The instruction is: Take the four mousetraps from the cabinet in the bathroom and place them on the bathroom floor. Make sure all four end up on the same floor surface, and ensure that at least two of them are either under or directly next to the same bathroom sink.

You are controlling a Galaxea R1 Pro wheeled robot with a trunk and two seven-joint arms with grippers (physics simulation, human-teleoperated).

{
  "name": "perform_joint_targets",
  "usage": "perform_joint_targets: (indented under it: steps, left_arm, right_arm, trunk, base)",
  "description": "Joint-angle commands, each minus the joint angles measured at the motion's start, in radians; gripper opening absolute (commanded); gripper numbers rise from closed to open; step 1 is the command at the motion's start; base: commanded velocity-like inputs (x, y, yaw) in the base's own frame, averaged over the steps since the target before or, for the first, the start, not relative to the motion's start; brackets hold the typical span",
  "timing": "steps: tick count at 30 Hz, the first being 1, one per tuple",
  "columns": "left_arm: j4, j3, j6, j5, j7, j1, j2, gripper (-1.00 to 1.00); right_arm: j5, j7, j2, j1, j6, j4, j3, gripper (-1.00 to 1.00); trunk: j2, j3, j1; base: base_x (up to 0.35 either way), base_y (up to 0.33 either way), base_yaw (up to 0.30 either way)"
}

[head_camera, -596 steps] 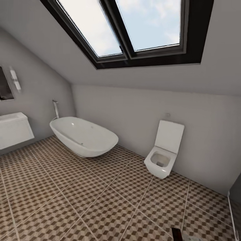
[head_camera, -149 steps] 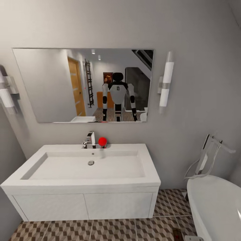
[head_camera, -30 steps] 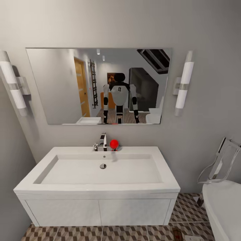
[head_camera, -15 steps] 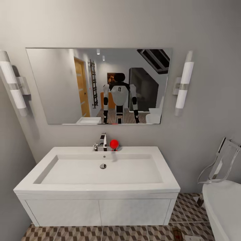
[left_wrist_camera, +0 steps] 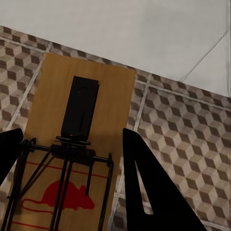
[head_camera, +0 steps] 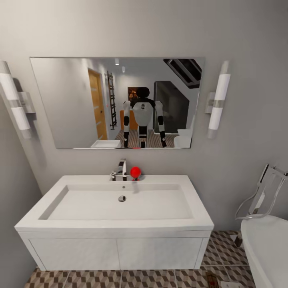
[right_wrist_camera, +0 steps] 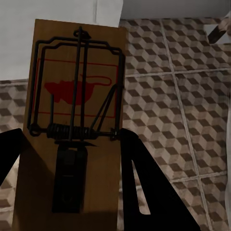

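Left gripper [left_wrist_camera: 67,159] fingers are closed on a mousetrap [left_wrist_camera: 79,139] above the bathroom floor [left_wrist_camera: 187,134]. Right gripper [right_wrist_camera: 67,163] likewise clamps a second mousetrap [right_wrist_camera: 74,86]. Sink [head_camera: 116,204] at 12 o'clock.

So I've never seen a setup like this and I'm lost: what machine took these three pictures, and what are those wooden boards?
It is a simulated two-armed robot on wheels; you can see it reflected in the mirror. The wide picture comes from its head camera, facing the white sink on the patterned bathroom floor. The other two come from cameras near each gripper. Each looks along dark fingers at a mousetrap: the left mousetrap between the left gripper fingers, the right mousetrap between the right gripper fingers. Both appear held above the floor tiles.
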Motion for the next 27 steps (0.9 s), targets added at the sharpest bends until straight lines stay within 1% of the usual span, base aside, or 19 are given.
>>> perform_joint_targets:
  steps: [1,7,27]
  left_arm:
    - [0.005,0.0,-0.007,0.003,-0.007,-0.001,0.0,-1.0]
    - [0.004,0.0,-0.007,0.003,-0.007,-0.001,0.002,-1.0]
    - [0.003,0.001,-0.004,0.005,-0.014,-0.001,-0.001,-1.0]
  right_arm:
    - [-0.011,0.002,0.0,-0.001,-0.005,0.003,0.009,-1.0]
    - [-0.011,0.002,0.0,-0.001,-0.005,0.003,0.009,-1.0]
    - [-0.008,0.006,0.0,-0.001,-0.005,0.003,0.008,-1.0]
  trunk:
    - [-0.001,0.0,0.0]
    - [-0.001,0.0,0.0]
    - [-0.001,0.0,0.0]
  base:
    - [0.0,-0.164,0.0]
    - [0.0,-0.05,0.0]
    - [0.0,-0.001,0.0]
